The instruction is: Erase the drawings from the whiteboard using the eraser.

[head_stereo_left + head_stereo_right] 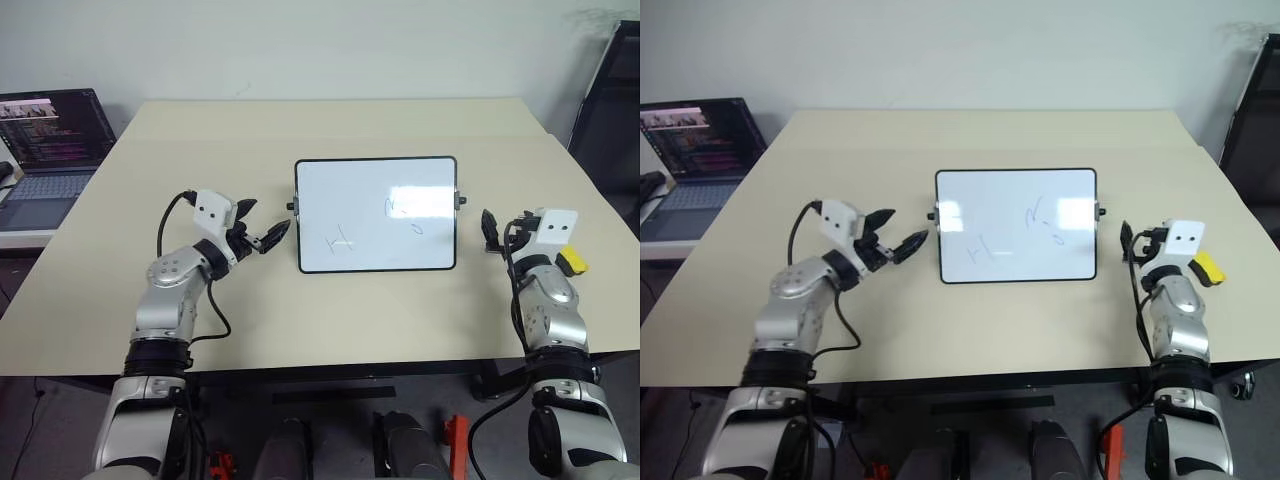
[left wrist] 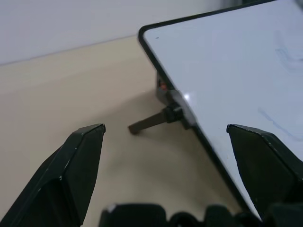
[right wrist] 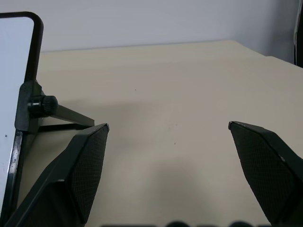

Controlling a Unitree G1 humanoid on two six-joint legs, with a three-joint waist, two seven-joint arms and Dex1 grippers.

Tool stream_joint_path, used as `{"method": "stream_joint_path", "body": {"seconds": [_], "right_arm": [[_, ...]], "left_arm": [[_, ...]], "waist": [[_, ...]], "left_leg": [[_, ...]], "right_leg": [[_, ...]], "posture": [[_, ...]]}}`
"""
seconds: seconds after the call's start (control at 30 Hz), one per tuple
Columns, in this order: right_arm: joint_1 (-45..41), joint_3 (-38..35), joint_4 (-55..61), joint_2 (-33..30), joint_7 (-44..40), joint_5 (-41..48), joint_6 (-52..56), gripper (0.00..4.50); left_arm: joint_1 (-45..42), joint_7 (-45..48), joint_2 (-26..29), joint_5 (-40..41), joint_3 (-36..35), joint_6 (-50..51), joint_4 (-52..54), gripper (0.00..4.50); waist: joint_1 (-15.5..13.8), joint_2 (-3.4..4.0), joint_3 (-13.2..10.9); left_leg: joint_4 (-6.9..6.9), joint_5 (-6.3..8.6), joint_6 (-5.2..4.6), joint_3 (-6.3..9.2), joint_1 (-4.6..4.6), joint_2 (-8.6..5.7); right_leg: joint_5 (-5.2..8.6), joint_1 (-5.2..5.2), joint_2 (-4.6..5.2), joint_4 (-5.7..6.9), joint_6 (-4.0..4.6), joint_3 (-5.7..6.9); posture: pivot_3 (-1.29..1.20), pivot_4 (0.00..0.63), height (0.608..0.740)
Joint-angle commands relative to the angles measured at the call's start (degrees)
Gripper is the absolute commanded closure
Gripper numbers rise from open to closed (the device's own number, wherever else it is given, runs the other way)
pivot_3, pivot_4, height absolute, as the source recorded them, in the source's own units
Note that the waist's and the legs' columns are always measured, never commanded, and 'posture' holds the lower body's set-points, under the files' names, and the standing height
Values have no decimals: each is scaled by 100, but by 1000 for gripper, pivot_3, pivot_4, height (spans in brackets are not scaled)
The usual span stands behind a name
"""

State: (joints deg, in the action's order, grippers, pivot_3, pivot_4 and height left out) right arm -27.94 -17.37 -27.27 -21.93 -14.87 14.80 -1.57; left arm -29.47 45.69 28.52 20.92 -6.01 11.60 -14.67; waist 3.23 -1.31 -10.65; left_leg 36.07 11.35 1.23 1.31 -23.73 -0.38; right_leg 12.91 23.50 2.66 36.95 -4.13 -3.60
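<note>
The whiteboard [image 1: 376,214] stands mid-bench [image 1: 330,310], drawings [image 1: 341,241] on it; left tool [image 1: 262,229] spread beside it; right tool [image 1: 497,232] spread, empty; eraser [image 1: 571,262] just right of that arm.

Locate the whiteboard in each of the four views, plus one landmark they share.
Left eye view: whiteboard at table centre, between the two arms.
Right eye view: same spot, centre.
Left wrist view: its white face and black frame cross the upper right.
Right wrist view: one framed edge strip at far left.
Shared landmark: the black side knob on the frame.
</note>
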Motion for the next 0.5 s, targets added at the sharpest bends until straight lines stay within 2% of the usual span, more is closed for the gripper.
{"method": "stream_joint_path", "body": {"seconds": [0.03,0.17,0.27,0.37,0.5], "right_arm": [[113,-237,453,-206,-52,160,118,66],[261,-294,754,-339,-157,246,342,66],[407,-271,1062,-518,-456,441,816,66],[609,-148,1504,-936,-1041,589,1419,66],[412,-450,1319,-1591,-1399,822,2028,66]], "left_arm": [[-11,893,304,795,171,1018,1058,0],[-124,1218,231,1111,567,1667,1644,0],[-246,1292,57,1026,979,1874,1837,0],[-403,1389,-231,855,1362,1809,1682,0],[-583,1640,-599,578,1866,1553,1410,0]], "waist": [[-3,0,0],[-13,0,0],[-15,0,0],[-27,0,0],[-35,0,0]], "left_leg": [[0,0,0,0,-1,0],[1,0,0,0,1,-1],[2,0,0,0,2,-1],[2,0,0,0,2,-1],[4,0,-1,-5,3,-3]], "right_leg": [[0,0,0,-1,0,0],[0,-2,2,-1,-1,-1],[2,-4,0,0,-3,-1],[5,-4,0,-1,-6,-1],[15,-6,0,-3,-24,-5]], "posture": [[0,150,740],[0,150,740],[0,150,740],[0,150,740],[0,150,740]]}}
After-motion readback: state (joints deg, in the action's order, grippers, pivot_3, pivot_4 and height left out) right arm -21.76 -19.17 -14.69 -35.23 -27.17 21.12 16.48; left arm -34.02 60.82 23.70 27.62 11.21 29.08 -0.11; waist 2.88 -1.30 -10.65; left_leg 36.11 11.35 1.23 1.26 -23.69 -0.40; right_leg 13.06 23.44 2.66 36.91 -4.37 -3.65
